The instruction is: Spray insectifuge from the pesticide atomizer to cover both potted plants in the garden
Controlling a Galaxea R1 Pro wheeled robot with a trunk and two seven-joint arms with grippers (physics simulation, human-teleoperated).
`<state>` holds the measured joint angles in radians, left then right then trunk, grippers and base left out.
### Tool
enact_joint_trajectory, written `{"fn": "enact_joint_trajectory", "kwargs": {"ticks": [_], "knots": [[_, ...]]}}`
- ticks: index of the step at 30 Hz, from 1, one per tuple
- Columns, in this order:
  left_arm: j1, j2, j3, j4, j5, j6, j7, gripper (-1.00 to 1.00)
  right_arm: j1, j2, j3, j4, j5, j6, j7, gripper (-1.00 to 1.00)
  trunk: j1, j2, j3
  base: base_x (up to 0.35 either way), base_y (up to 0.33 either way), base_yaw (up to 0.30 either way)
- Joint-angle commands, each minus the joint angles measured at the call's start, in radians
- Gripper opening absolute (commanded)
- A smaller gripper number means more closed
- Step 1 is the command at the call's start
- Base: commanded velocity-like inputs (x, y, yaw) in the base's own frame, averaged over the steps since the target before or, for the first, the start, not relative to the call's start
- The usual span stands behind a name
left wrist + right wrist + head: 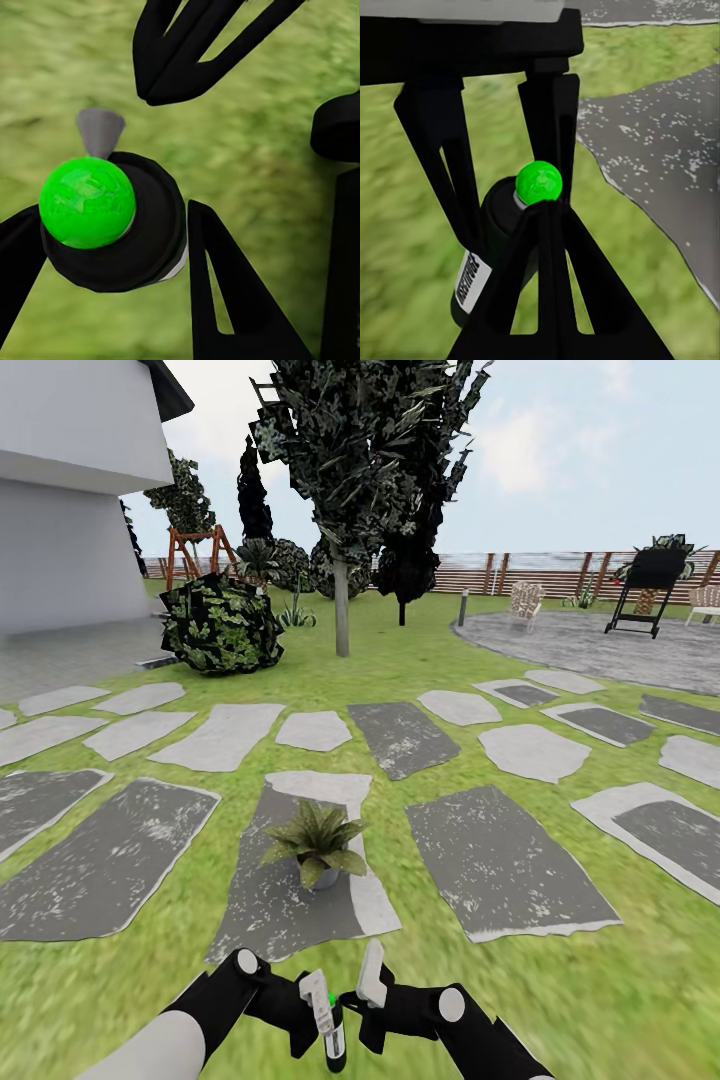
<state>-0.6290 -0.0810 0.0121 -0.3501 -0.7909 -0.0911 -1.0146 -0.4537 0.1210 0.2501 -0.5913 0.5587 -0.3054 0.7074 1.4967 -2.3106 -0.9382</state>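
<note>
**Atomizer held low over the lawn, 1 potted plant just ahead**

In the head view, the 2 grippers meet at the near edge of the garden [300,690] grass. The left gripper [318,1028] pinches the pesticide atomizer [328,1020], which stands roughly upright with a small grey nozzle on top and a white strip down its dark body. The left wrist view shows the bottle [124,232] between that gripper's black fingers [225,300], with a bright green ball on its end. The right gripper [372,1000] sits just beside the bottle; whether it grips it, I cannot tell. A potted plant [318,845] stands on a grey stepping stone [270,900], just beyond the grippers. Far back are a tree [345,490], a dark bush [222,622] and the slatted fence [540,572].
</note>
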Motion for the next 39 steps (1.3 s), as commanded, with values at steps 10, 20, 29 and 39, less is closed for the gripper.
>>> {"fn": "enact_joint_trajectory", "kwargs": {"ticks": [10, 20, 29, 39], "knots": [[0.0, 0.0, 0.002, 0.001, -0.005, -0.06, -0.01, -1.0, 0.0, 0.0, -0.001, -0.001, 0.01, -0.006, -0.001, -1.0, 0.0, 0.0, -0.001, 0.0, 0.0, 0.0], [-0.001, 0.001, 0.003, 0.029, -0.008, -0.065, -0.01, -1.0, 0.0, 0.0, -0.001, -0.001, 0.01, -0.006, -0.001, -1.0, 0.0, 0.0, -0.001, 0.0, 0.0, 0.0], [-0.001, 0.097, 0.0, 0.031, -0.015, -0.064, -0.002, -1.0, 0.0, 0.0, -0.001, 0.0, 0.01, -0.006, -0.001, -1.0, 0.0, 0.0, -0.001, 0.0, 0.0, 0.0], [0.036, 0.305, 0.002, 0.034, -0.013, -0.068, 0.004, -1.0, 0.0, -0.001, -0.001, 0.0, 0.011, -0.007, -0.003, 1.0, 0.0, 0.0, -0.001, 0.0, 0.0, 0.0]]}}
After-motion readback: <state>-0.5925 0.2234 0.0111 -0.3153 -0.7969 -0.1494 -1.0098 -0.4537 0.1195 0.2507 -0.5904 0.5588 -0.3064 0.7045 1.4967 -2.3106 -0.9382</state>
